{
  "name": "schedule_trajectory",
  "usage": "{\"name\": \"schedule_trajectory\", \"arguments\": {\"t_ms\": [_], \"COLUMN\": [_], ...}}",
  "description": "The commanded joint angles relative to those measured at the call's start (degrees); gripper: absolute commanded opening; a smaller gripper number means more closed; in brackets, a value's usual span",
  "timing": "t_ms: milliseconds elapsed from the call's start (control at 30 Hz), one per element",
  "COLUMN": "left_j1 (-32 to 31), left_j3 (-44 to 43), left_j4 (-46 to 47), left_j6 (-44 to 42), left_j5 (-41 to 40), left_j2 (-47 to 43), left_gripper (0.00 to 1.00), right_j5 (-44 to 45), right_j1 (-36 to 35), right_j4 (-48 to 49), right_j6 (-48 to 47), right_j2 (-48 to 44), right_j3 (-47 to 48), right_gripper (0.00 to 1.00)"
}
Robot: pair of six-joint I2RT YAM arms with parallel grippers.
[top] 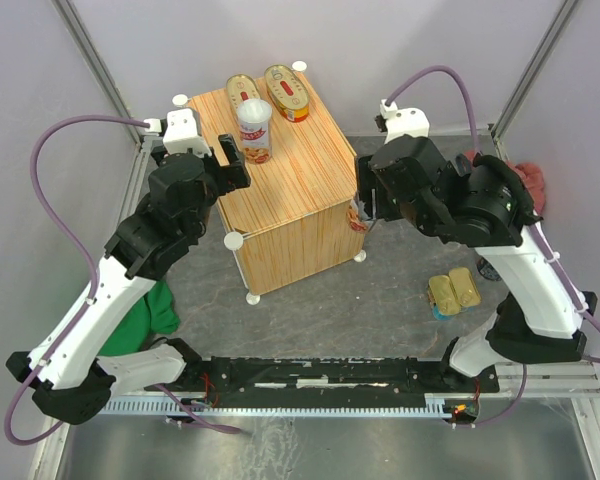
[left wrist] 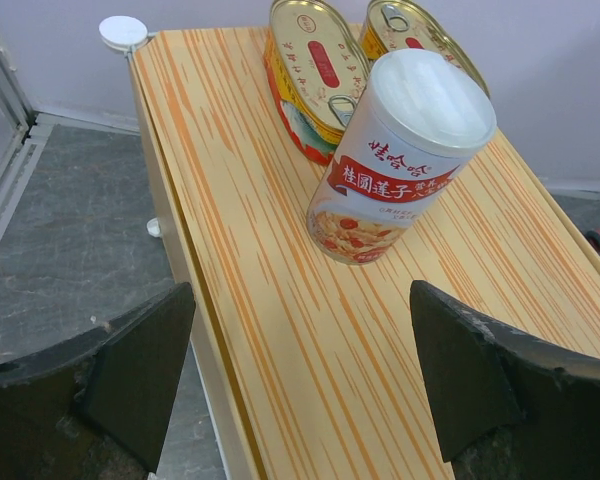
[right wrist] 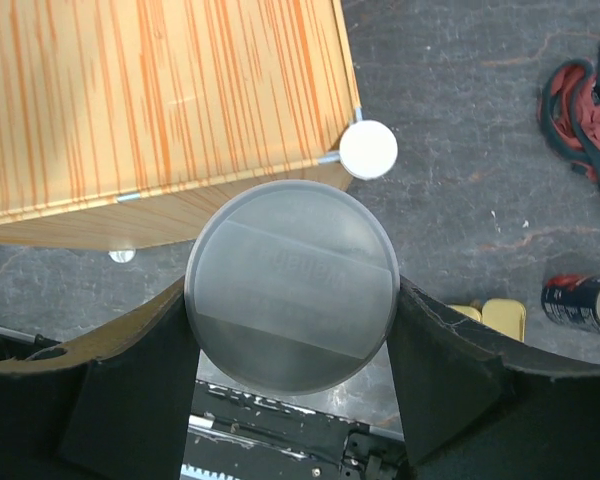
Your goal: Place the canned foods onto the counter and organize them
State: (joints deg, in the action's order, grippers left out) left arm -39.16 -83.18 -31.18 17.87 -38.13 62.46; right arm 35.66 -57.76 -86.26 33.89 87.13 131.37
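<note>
The left hand (left wrist: 302, 320) hangs over the near left part of the wooden box (top: 290, 190), fingers spread wide with nothing between them. Just beyond its fingertips, one tall white-lidded can (top: 254, 128) stands upright on the box top, clear of both fingers. Behind it, at the far edge, two oval gold tins with red labels (top: 242, 90) (top: 287, 92) lie flat, side by side and just about touching.

Over on the right, the right hand (right wrist: 292, 295) pinches the second tall can (right wrist: 290, 250), one finger on each side of its body, white lid facing the wrist camera. That can hangs just beside the box's near right corner, close to a white knob (right wrist: 368, 150). It is off the tabletop (top: 380, 300).

Down on the grey tabletop, right of the box, two rectangular gold tins (top: 443, 295) (top: 465, 288) lie side by side. A dark round can (right wrist: 585, 305) stands upright near them. A red cloth (right wrist: 585, 110) is bunched at the far right, a green cloth (top: 150, 310) at the near left under the left arm.
</note>
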Motion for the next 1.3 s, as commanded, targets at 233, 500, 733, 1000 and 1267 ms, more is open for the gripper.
{"name": "schedule_trajectory", "arguments": {"t_ms": [233, 500, 733, 1000, 1267], "left_j1": [-0.35, -0.31, -0.31, -0.31, -0.31], "left_j3": [-0.57, -1.11, -0.5, 0.67, 2.92], "left_j4": [-0.21, -1.39, -2.09, -2.17, -1.38], "left_j6": [-2.73, -2.86, -2.31, -2.25, -1.82], "left_j5": [-1.54, -1.61, -1.21, -0.86, -0.02], "left_j2": [-0.76, -0.9, -1.73, -2.68, -3.59], "left_gripper": [0.94, 0.94, 0.94, 0.94, 0.94], "right_j5": [2.42, 3.23, 1.75, -2.66, -3.34], "right_j1": [-1.09, 0.24, 3.68, 7.72, 9.08], "right_j4": [12.33, 19.52, 26.49, 31.26, 35.5], "right_j6": [-8.46, -13.62, -15.82, -17.14, -20.55], "right_j2": [8.33, 14.38, 16.7, 20.68, 24.28], "right_j3": [14.67, 20.05, 18.91, 20.24, 21.68], "right_gripper": [0.01, 0.01, 0.01, 0.01, 0.01]}}
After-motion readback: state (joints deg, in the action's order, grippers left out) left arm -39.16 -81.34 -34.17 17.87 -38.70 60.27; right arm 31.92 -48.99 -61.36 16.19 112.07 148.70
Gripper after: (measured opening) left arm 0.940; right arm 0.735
